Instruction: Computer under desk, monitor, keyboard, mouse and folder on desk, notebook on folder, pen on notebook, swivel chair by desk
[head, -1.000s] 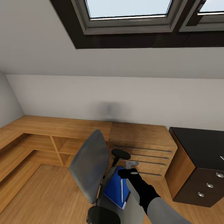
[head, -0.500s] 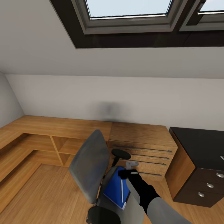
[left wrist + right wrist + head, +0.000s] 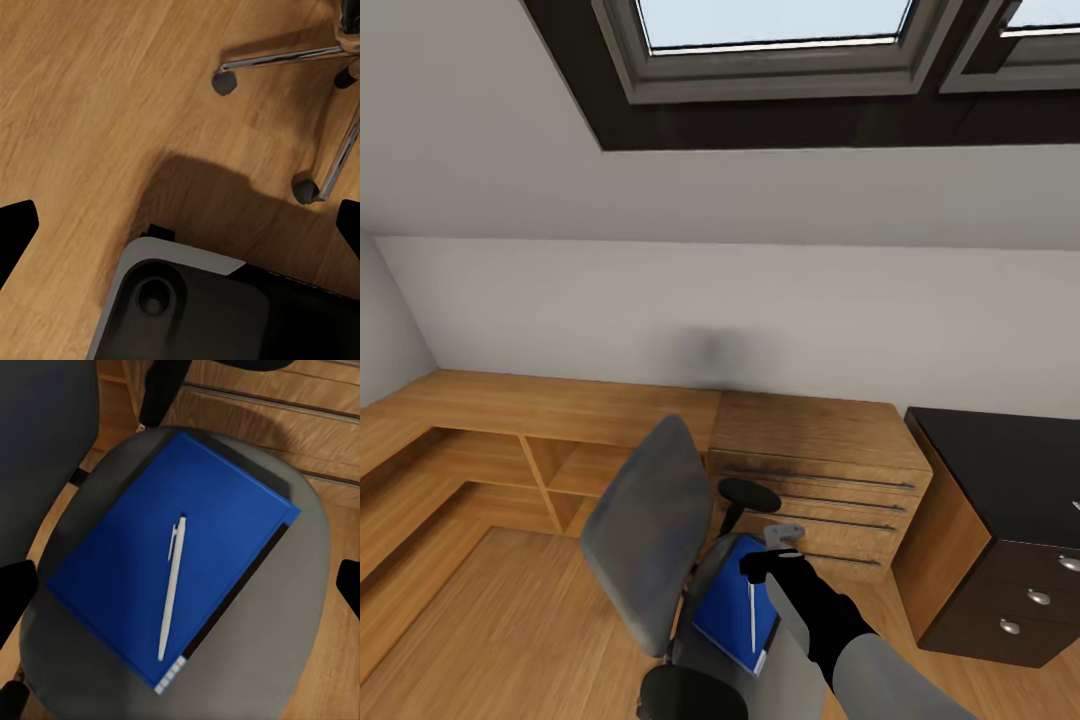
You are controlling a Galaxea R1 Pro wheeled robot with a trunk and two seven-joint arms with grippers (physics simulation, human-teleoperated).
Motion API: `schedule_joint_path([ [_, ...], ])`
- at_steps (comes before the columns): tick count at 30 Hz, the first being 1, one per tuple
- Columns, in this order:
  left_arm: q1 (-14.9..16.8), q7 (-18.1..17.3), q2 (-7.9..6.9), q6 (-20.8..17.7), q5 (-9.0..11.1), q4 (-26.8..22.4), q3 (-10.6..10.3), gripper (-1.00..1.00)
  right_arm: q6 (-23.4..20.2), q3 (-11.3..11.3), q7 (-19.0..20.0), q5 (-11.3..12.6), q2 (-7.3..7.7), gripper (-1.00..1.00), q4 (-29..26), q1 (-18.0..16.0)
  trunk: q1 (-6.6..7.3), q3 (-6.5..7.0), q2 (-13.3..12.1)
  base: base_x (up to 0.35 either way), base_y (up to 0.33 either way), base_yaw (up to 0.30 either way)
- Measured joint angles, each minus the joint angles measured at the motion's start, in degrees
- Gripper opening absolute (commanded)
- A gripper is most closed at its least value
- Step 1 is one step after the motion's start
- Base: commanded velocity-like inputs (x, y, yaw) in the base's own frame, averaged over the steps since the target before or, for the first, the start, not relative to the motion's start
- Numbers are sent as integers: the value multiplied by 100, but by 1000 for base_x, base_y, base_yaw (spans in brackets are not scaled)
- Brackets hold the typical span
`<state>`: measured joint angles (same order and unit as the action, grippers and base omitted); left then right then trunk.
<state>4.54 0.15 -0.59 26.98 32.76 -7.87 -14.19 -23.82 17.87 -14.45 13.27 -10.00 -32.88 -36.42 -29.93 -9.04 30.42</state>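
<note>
The right hand hung open above the swivel chair, its fingers spread. Directly beneath it the blue folder lay on the seat, a white pen resting on top.

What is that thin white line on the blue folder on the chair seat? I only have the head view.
Observer: A white pen, lying loose on the folder, nearly along its length.
Operator: Are the right fingers on anything?
Observer: No. The right fingers stand wide apart above the seat of the swivel chair, holding nothing.
Operator: And the left arm?
Observer: The left fingers are open too, over the wood floor, near the chair's chrome legs and castors.
</note>
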Motion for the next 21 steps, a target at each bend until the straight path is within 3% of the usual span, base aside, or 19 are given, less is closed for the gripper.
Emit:
schedule_joint_path([
  [21,1,1,6,-9,4,-3,0,100,-30,-3,-7,5,0,100,-2,0,-462,-379,845,0,0,0],
])
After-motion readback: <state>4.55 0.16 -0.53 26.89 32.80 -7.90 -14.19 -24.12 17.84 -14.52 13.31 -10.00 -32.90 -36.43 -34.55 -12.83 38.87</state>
